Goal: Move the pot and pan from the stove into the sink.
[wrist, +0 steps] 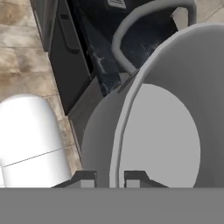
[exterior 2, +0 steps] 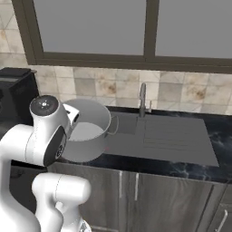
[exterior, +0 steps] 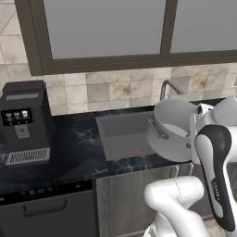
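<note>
The pot (exterior: pixel 172 131) is a silver-grey stockpot that hangs tilted above the front right part of the sink (exterior: pixel 121 135), its open mouth turned up and sideways. My gripper (wrist: pixel 110 178) is shut on the pot's (wrist: pixel 168 146) rim, one finger (wrist: pixel 85 178) outside the wall and one inside. A loop handle (wrist: pixel 148 22) sticks out at its far side. In the right base view the pot (exterior 2: pixel 88 131) sits just left of the sink's ribbed drainboard (exterior 2: pixel 168 134), with my white wrist in front of it. The faucet (exterior: pixel 169 87) rises behind the pot. The pan and the stove are out of view.
A black coffee machine (exterior: pixel 23 121) stands on the dark marble counter (exterior: pixel 76 143) left of the sink. A dark dishwasher front (exterior: pixel 46 208) and grey cabinet doors (exterior 2: pixel 149 195) lie below the counter edge. A tiled wall and a window (exterior 2: pixel 145 31) close the back.
</note>
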